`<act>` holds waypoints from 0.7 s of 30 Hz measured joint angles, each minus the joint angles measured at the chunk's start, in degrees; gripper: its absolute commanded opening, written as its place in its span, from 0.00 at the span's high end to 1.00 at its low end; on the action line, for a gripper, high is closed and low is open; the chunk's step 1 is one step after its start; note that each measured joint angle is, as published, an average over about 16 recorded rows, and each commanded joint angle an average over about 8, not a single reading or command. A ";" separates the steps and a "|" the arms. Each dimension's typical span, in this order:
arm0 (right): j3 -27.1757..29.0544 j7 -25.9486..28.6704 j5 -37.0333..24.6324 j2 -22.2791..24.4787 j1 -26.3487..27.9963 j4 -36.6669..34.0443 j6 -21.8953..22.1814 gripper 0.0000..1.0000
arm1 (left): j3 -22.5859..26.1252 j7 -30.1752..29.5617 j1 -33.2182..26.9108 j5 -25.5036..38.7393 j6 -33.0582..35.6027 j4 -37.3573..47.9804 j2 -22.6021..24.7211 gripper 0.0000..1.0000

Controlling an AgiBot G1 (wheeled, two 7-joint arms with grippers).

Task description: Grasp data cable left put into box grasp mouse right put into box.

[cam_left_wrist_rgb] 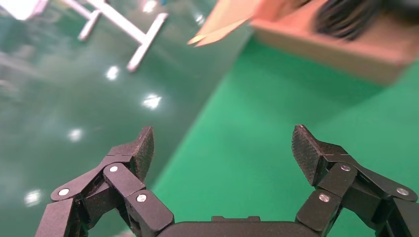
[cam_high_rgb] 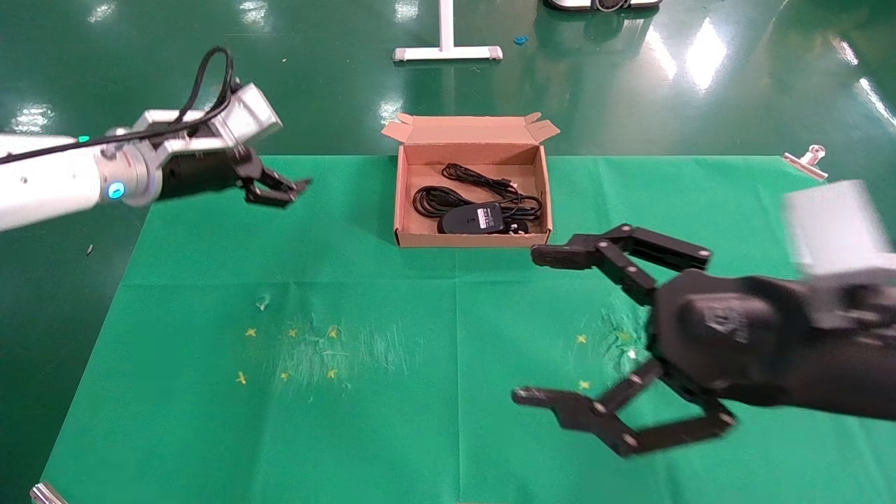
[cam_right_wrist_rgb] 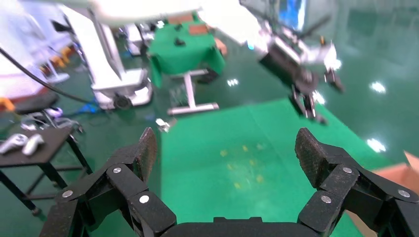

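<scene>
While the data cable [cam_high_rgb: 448, 192] and the mouse [cam_high_rgb: 473, 219] lie together inside the box [cam_high_rgb: 402, 203] at the table's far edge, the left gripper [cam_high_rgb: 290, 190] and right gripper [cam_high_rgb: 539, 325] hover spread wide, empty.

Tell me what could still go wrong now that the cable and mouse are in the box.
The mouse sits atop the data cable near the box's front wall, so a nudge might tip it out. The open right gripper hangs high above the table, clear of the box. The left gripper is well clear.
</scene>
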 measured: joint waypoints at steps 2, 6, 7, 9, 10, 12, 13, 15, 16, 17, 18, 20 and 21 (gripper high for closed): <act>0.36 -0.28 1.46 0.54 -0.39 0.14 -0.64 0.00 | -1.51 0.18 1.47 -2.45 1.93 -1.27 -0.88 0.00; 0.81 -0.64 3.31 1.23 -0.87 0.32 -1.46 0.00 | -4.51 0.55 4.41 -7.34 5.78 -3.79 -2.62 0.00; 0.86 -0.69 3.56 1.33 -0.93 0.34 -1.57 0.00 | -5.26 0.64 5.14 -8.56 6.74 -4.42 -3.06 0.00; 0.91 -0.74 3.81 1.42 -0.99 0.36 -1.67 0.00 | -6.77 0.82 6.61 -11.01 8.67 -5.69 -3.94 0.00; 0.91 -0.75 3.81 1.42 -0.99 0.36 -1.67 0.00 | -7.52 0.91 7.34 -12.22 9.63 -6.32 -4.37 0.00; 0.90 -0.75 3.81 1.42 -0.98 0.35 -1.67 0.00 | -9.02 1.09 8.81 -14.68 11.56 -7.59 -5.25 0.00; 0.89 -0.76 3.82 1.42 -0.98 0.35 -1.67 0.00 | -9.77 1.18 9.54 -15.89 12.51 -8.22 -5.68 0.00; 0.88 -0.76 3.82 1.43 -0.98 0.35 -1.67 0.00 | -11.28 1.36 11.01 -18.34 14.45 -9.49 -6.56 0.00; 0.88 -0.76 3.82 1.43 -0.98 0.34 -1.67 0.00 | -12.03 1.46 11.74 -19.56 15.41 -10.12 -7.00 0.00; 0.87 -0.77 3.83 1.43 -0.98 0.34 -1.67 0.00 | -12.79 1.55 12.49 -20.80 16.38 -10.76 -7.44 0.00; 0.87 -0.77 3.83 1.43 -0.97 0.34 -1.67 0.00 | -13.54 1.64 13.22 -22.02 17.34 -11.38 -7.87 0.00; 0.86 -0.77 3.84 1.43 -0.97 0.34 -1.66 0.00 | -15.04 1.82 14.69 -24.47 19.27 -12.65 -8.75 0.00; 0.86 -0.78 3.84 1.44 -0.97 0.34 -1.66 0.00 | -15.79 1.91 15.42 -25.68 20.22 -13.28 -9.18 0.00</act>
